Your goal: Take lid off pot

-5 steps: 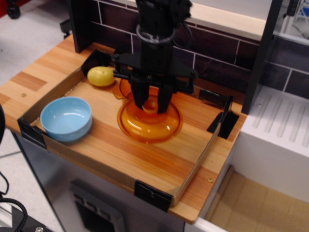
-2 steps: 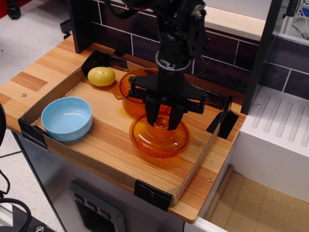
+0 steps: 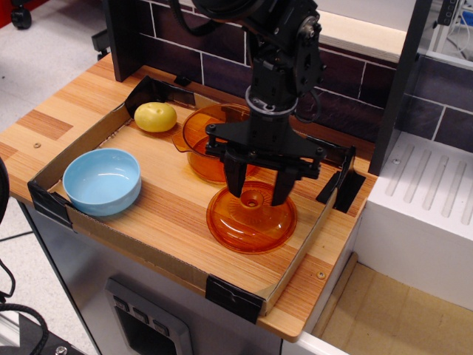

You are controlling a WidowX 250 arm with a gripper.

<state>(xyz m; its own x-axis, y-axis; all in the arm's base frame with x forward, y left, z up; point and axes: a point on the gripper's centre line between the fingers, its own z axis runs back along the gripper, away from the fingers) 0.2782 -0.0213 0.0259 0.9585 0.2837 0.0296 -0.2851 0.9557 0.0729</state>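
**A:** Wooden tabletop first, starting from the near edge: you have a low cardboard rim with black corner clips around the work area, and the light blue bowl sits near the left front, well clear of everything else.

**B:** And the lid?

**A:** Your lid lies on the tabletop toward the front right, dome up, fully off the pot and just beside it. Its knob sits between the two fingers of the gripper.

**B:** Do the jaws grip it?

**A:** They look parted, with a gap on each side of the knob, so I judge that you have let go of it, or nearly. Nothing appears clamped.

**B:** So what should I do now?

**A:** Make sure the jaws are wide enough to clear the knob, then lift straight up. If you drag sideways, a finger could catch the knob and skid the lid toward the cardboard rim on the right, which is close.

**B:** What's behind?

**A:** The pot stands open just behind the lid, partly hidden by the gripper body. Keep your retreat vertical so you don't clip its rim. Farther back left is the yellow fruit, near the pot's handle, and then the dark brick wall.
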